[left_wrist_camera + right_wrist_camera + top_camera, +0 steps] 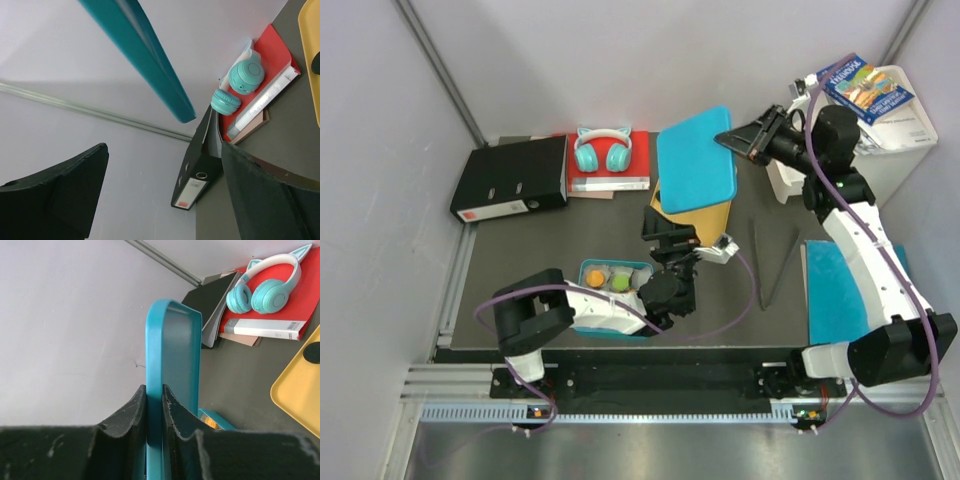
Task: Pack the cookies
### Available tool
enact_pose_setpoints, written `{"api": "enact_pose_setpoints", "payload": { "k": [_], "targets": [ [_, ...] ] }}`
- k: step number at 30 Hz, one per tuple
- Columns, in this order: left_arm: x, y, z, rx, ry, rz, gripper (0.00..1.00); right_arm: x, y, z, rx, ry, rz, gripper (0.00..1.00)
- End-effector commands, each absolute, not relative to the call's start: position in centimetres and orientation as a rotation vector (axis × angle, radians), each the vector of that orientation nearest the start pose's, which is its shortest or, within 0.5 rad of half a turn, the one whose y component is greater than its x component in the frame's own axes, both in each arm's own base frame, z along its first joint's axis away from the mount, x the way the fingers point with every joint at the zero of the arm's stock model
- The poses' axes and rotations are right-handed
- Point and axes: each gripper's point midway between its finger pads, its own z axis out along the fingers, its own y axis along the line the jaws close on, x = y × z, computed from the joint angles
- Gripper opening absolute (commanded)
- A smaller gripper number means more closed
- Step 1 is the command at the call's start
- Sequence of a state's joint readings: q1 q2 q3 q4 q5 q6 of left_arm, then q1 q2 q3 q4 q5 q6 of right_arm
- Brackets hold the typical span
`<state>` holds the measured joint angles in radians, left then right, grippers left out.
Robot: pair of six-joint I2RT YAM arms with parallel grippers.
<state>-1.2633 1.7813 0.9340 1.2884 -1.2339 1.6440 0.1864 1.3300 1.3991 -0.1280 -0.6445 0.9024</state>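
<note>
Holding the lid [695, 160] by one edge, my right fingers [745, 140] are clenched on its rim, and the lid stands out ahead of them, on edge in the right wrist view. The cookies [595, 278] lie in the open box [610, 330] on the tabletop [540, 260], down past the lid's far end from those fingers. My left fingers [670, 238] are released wide, grasping nothing, just beside the box's right end and so much the nearer pair. I judge the lid must be turned flat and brought down over the box.
</note>
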Motion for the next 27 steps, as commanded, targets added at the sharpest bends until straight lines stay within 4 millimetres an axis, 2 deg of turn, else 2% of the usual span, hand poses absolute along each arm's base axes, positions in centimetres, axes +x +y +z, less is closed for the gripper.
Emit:
{"api": "enact_pose_setpoints", "payload": {
  "k": [1,7,8,9,10,11,12,13,14,15,16,18,20,21,22,23,24,25,27],
  "targets": [
    [27.9,-23.6,31.6,0.299,1.366,0.693,0.98,35.1,19.0,44.1,0.078,1.681,1.331,0.0],
    [29.2,-17.2,30.3,0.01,1.534,0.676,0.98,34.5,17.4,45.3,0.106,1.603,1.314,0.0],
    [29.0,-16.0,31.0,-0.05,1.541,0.65,0.98,34.5,17.2,45.6,0.105,1.588,1.312,0.0],
    [29.5,-15.3,29.7,-0.066,1.571,0.683,0.98,34.3,17.2,45.7,0.103,1.583,1.313,0.0],
    [29.6,-14.8,29.6,-0.085,1.577,0.678,0.98,34.2,17.1,45.8,0.101,1.578,1.312,0.0],
    [29.5,-13.8,30.6,-0.132,1.571,0.632,0.98,34.1,17.2,45.8,0.101,1.577,1.317,0.0],
    [30.6,-13.8,28.5,-0.057,1.633,0.607,0.98,34.0,17.3,45.8,0.09,1.571,1.328,0.0],
    [31.4,-14.0,28.0,-0.095,1.698,0.445,0.98,34.0,17.4,45.8,0.093,1.569,1.345,0.0],
    [32.0,-12.9,27.9,-0.205,1.753,0.319,0.98,33.8,17.5,45.8,0.087,1.566,1.357,0.0],
    [33.9,-9.6,27.8,-0.415,1.758,0.245,0.98,33.8,17.7,45.4,0.08,1.57,1.37,0.0],
    [34.7,-10.9,26.3,-0.372,1.853,0.096,0.98,33.8,17.8,45.2,0.086,1.575,1.383,0.0],
    [35.8,-9.4,25.5,-0.459,1.885,0.003,0.98,33.6,18.3,44.0,0.076,1.599,1.419,0.0],
    [36.1,-10.6,24.6,-0.454,1.947,-0.153,0.98,33.4,18.7,43.1,0.058,1.621,1.438,0.0],
    [36.6,-9.7,24.3,-0.494,1.95,-0.179,0.98,33.3,19.1,41.7,0.054,1.651,1.451,0.0],
    [37.0,-10.4,23.7,-0.5,1.989,-0.318,0.98,32.4,20.3,40.7,0.011,1.658,1.472,0.0],
    [37.1,-10.2,23.1,-0.546,2.003,-0.364,0.98,32.1,20.8,39.8,-0.003,1.674,1.48,0.0],
    [37.4,-9.1,22.7,-0.593,2.012,-0.387,0.98,31.9,21.3,38.2,-0.01,1.704,1.48,0.0],
    [37.3,-9.6,21.9,-0.612,2.042,-0.451,0.98,31.1,22.3,37.5,-0.043,1.72,1.495,0.0],
    [37.2,-9.2,21.3,-0.644,2.053,-0.47,0.98,30.5,23.3,35.3,-0.06,1.764,1.501,0.0]
  ]
}}
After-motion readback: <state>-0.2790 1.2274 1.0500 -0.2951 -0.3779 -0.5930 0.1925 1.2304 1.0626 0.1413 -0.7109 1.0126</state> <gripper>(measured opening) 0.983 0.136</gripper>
